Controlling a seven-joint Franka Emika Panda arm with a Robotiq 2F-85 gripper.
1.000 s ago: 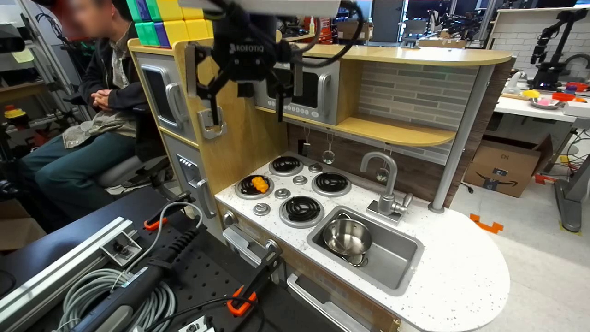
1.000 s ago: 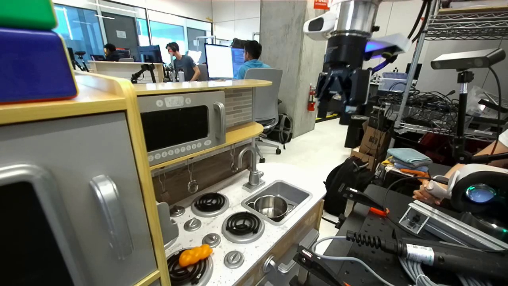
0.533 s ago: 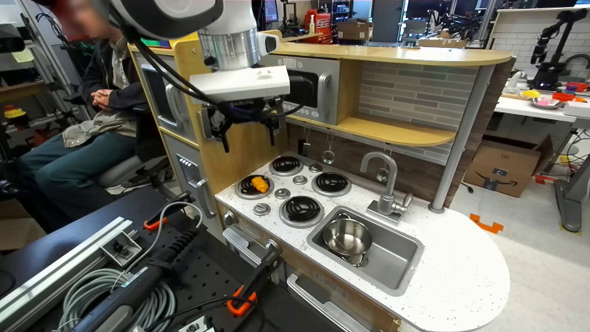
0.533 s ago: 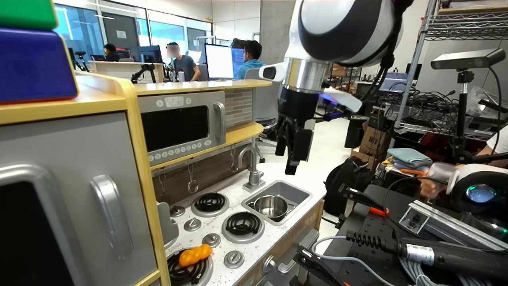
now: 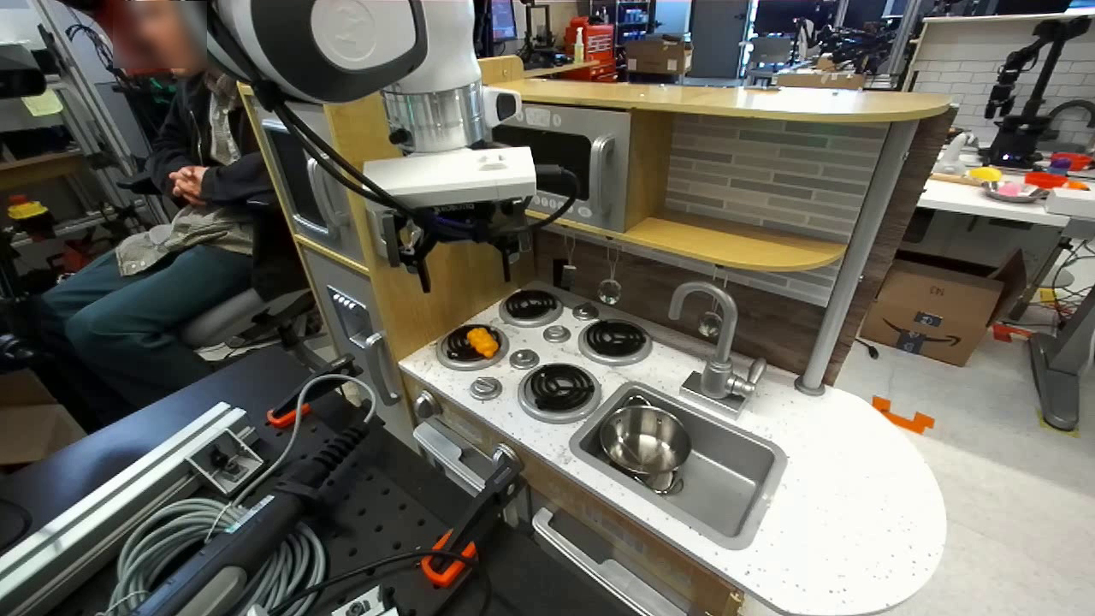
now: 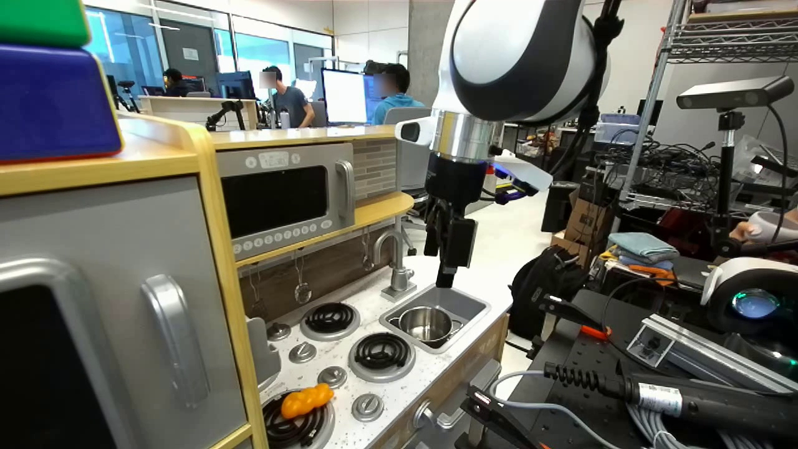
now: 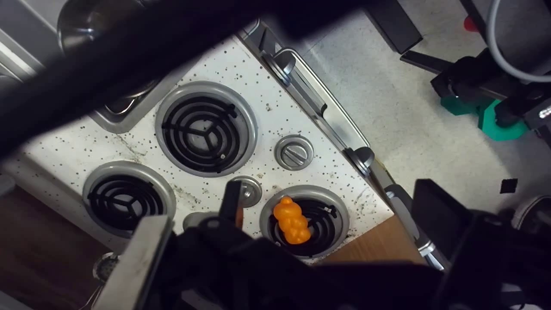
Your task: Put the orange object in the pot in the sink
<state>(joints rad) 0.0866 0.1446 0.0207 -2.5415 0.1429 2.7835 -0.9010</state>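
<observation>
Below the toy microwave [image 6: 283, 199] lie coil burners [image 5: 560, 390]; beside it, tiled backsplash [image 5: 757, 171]; well apart, an Amazon cardboard box [image 5: 937, 306].

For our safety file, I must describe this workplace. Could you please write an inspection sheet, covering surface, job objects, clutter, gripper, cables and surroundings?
Surface: white countertop, speckled, with four black burners set in it.
Orange object: lies on the front burner beside the tall cabinet.
Pot: inside the sink, opening upward.
Clutter: metal rail on the black worktable, orange-and-black clamps at its edge.
Gripper: in the air, jaws open.
Held object: nothing seen.
Cables: grey cable coiled on the worktable; black cable looping beside the gripper.
Surroundings: seated person; cardboard box on the floor.
</observation>
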